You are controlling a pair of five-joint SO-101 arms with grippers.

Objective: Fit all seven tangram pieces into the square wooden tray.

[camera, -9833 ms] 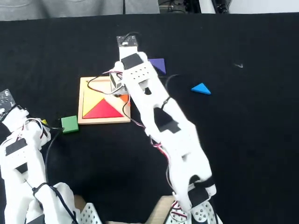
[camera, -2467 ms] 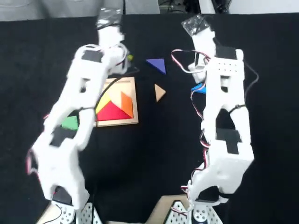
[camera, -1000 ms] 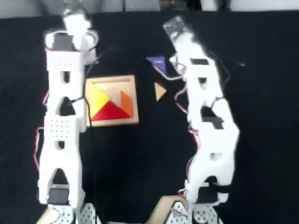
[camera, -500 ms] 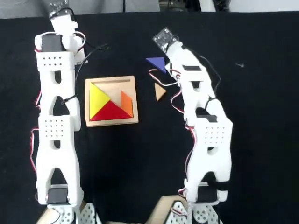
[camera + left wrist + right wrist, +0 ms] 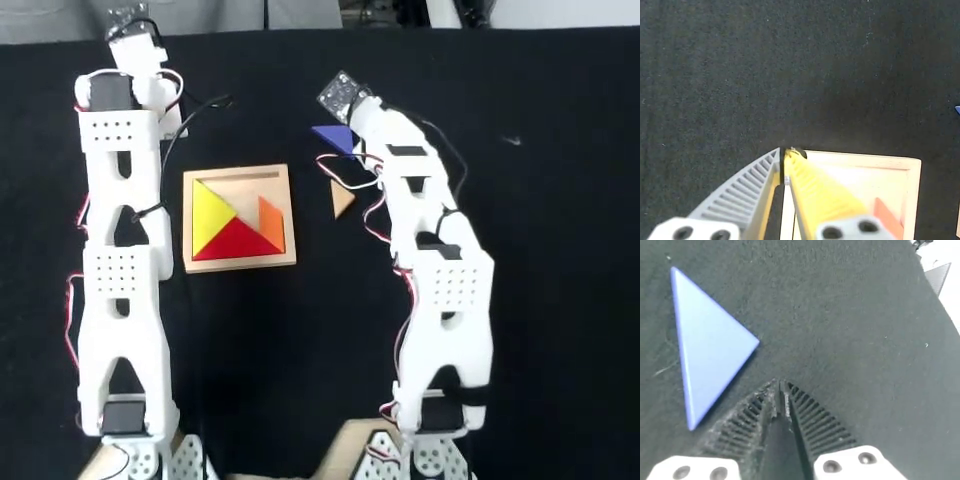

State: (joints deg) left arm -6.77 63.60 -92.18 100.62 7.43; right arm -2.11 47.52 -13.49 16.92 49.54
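- Three of seven sit in the square wooden tray (image 5: 250,185), centre-left in the high view. Hands?
- Both pressed together, empty: right hand (image 5: 780,388) beside blue triangular piece (image 5: 705,340), likely to nudge it; left hand (image 5: 786,153) by tray corner.

No readable text, labels or numbers appear anywhere.

It looked like a robotics lab or workshop: a table (image 5: 560,300) draped in black cloth carried a white left arm (image 5: 120,290) and right arm (image 5: 445,300) with bare red and black wires (image 5: 375,215) looped along them, and dark cables and gear (image 5: 400,12) sat behind its far edge.
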